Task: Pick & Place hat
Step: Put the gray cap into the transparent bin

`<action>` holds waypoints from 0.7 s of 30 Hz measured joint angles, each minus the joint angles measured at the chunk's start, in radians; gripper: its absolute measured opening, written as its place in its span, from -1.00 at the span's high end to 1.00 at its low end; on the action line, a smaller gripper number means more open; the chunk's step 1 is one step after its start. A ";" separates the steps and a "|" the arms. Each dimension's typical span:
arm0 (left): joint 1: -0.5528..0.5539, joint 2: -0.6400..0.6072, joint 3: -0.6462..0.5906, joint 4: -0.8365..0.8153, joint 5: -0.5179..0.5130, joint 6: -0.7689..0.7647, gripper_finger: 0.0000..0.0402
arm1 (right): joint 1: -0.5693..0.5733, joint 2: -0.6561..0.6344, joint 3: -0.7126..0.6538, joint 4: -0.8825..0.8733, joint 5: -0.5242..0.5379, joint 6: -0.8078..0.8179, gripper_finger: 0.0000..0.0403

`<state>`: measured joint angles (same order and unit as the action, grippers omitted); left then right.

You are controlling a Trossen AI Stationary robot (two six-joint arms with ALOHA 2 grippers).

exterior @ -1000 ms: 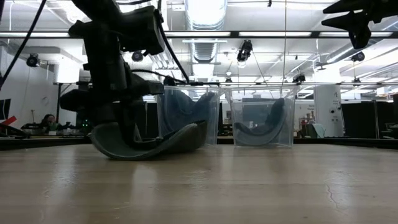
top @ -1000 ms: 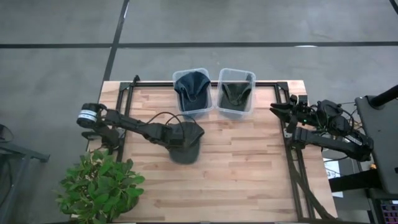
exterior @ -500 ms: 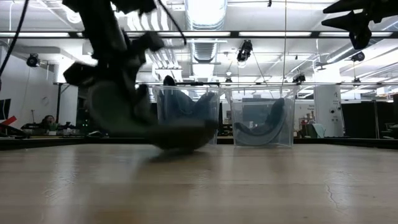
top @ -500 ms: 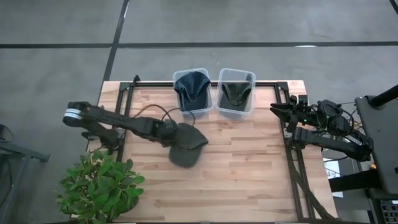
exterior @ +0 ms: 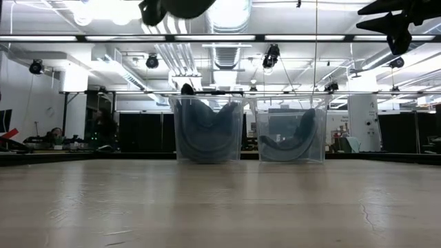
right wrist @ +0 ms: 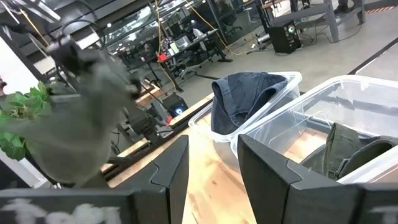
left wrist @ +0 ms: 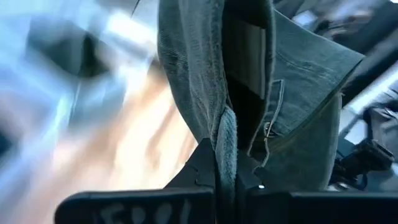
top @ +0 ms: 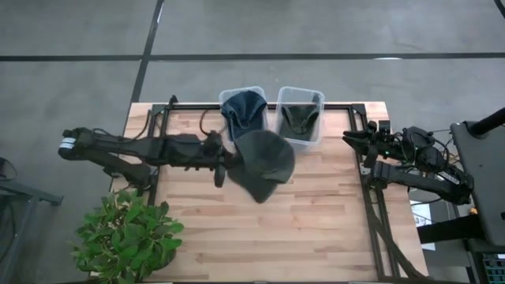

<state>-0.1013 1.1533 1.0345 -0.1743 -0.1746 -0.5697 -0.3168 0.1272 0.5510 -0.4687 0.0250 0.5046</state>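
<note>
A grey-green hat (top: 265,162) hangs in the air over the table's middle, just in front of two clear bins. My left gripper (top: 231,160) is shut on it, and the arm reaches in from the table's left. In the low view, hat and gripper (exterior: 176,7) show only at the top edge. The left bin (top: 254,136) holds a blue hat (top: 243,109), and the right bin (top: 304,140) holds a dark green hat (top: 298,118). My right gripper (right wrist: 214,168) waits open at the table's right edge, with nothing between its fingers. My left gripper pinches a folded edge of the hat's crown (left wrist: 227,140) between its two fingers (left wrist: 204,169). The fingers come nearly level from the table's left. The hat stands out ahead of the fingers, lifted clear of the table; how many layers are pinched, I cannot tell.
A potted plant (top: 126,237) stands at the table's near left corner. A black frame (top: 162,118) runs along the left, far and right edges. The wooden top (top: 316,221) is bare in front of the bins.
My left gripper has risen high off the table with the hat and tipped from pointing down to nearly level. It has also gone a little toward the bins and the right. The hat, which lay on the table, now hangs clear of it.
</note>
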 joint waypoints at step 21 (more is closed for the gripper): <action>0.090 0.045 -0.043 0.588 -0.171 0.343 0.98 | 0.000 0.001 0.000 0.009 0.000 0.050 0.36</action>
<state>-0.0111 1.1980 0.9918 0.4137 -0.3458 -0.2271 -0.3167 0.1281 0.5510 -0.4597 0.0251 0.5541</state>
